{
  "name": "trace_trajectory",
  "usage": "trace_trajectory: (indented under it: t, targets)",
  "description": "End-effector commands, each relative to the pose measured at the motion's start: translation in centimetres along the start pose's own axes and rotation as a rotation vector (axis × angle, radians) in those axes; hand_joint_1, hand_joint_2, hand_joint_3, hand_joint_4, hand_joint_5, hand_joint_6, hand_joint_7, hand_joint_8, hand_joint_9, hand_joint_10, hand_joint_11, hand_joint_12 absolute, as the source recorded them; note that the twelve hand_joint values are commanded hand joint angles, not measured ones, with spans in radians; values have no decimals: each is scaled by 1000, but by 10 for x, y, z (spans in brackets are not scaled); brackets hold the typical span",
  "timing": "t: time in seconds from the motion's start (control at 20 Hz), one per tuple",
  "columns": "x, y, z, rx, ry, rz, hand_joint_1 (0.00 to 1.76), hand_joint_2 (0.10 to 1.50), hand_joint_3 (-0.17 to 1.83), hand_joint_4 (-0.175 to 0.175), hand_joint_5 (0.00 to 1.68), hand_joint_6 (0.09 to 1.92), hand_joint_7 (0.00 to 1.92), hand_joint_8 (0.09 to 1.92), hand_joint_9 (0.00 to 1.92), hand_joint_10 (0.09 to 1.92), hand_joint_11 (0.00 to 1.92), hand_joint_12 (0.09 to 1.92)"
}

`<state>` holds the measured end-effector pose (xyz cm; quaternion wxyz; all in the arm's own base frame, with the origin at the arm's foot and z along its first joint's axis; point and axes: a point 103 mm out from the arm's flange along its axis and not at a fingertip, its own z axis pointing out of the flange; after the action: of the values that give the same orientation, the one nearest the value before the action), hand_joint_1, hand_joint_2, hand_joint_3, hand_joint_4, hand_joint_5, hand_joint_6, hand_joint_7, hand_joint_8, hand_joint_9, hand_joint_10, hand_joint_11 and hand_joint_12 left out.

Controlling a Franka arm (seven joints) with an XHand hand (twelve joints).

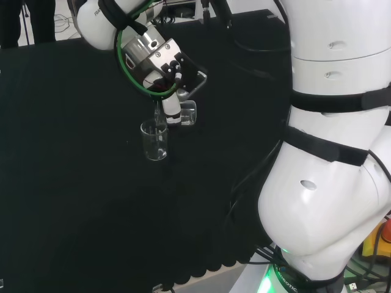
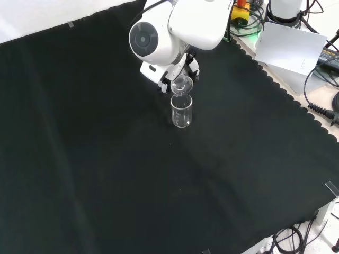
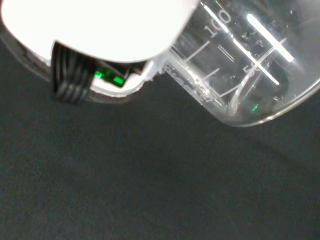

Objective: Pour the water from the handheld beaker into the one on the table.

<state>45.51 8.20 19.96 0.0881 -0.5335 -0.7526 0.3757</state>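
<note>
A clear glass beaker (image 1: 154, 140) stands upright on the black cloth, also plain in the front view (image 2: 181, 111). Just above its rim the hand (image 1: 166, 72) is shut on a second clear beaker (image 1: 187, 113), tipped well over with its mouth toward the standing one. From the front, the held beaker (image 2: 181, 84) hangs right over the standing one, under the hand (image 2: 175, 74). Close up in the wrist view, the held beaker (image 3: 245, 65) shows printed marks and a little clear liquid near its base, beside a blurred white part of the hand (image 3: 100, 30). I cannot tell how much water the standing beaker holds.
The arm's big white links (image 1: 330, 152) stand at the head view's right. The cloth's scalloped edge (image 2: 296, 100) runs down the front view's right, with a white box (image 2: 291, 47) and cables (image 2: 323, 106) beyond it. Open black cloth (image 2: 132, 185) lies around the beakers.
</note>
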Motion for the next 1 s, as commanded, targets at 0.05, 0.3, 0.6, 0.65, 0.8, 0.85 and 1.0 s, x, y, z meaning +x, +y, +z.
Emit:
trace_trajectory:
  t: [0.05, 0.3, 0.6, 0.65, 0.8, 0.85, 1.0]
  targets:
    - [6, 1, -4, 21, -22, 8, 1308, 626, 759, -175, 1186, 838, 1243, 818, 1562, 731, 1277, 730]
    - [8, 1, -7, 33, -28, 16, 1308, 625, 761, -175, 1185, 840, 1242, 820, 1562, 734, 1279, 732]
    - [10, 0, -11, 48, -40, 26, 1308, 623, 765, -175, 1184, 844, 1241, 824, 1562, 737, 1280, 735]
    - [10, 0, -12, 50, -43, 28, 1308, 623, 765, -175, 1184, 845, 1241, 824, 1562, 738, 1280, 735]
    - [12, 0, -13, 62, -49, 30, 1308, 623, 767, -175, 1183, 847, 1240, 826, 1562, 739, 1280, 736]
    - [12, 0, -13, 64, -52, 31, 1308, 622, 768, -175, 1183, 847, 1240, 827, 1562, 740, 1280, 737]
    - [14, -1, -14, 72, -58, 31, 1308, 622, 770, -175, 1182, 849, 1240, 829, 1562, 742, 1280, 738]
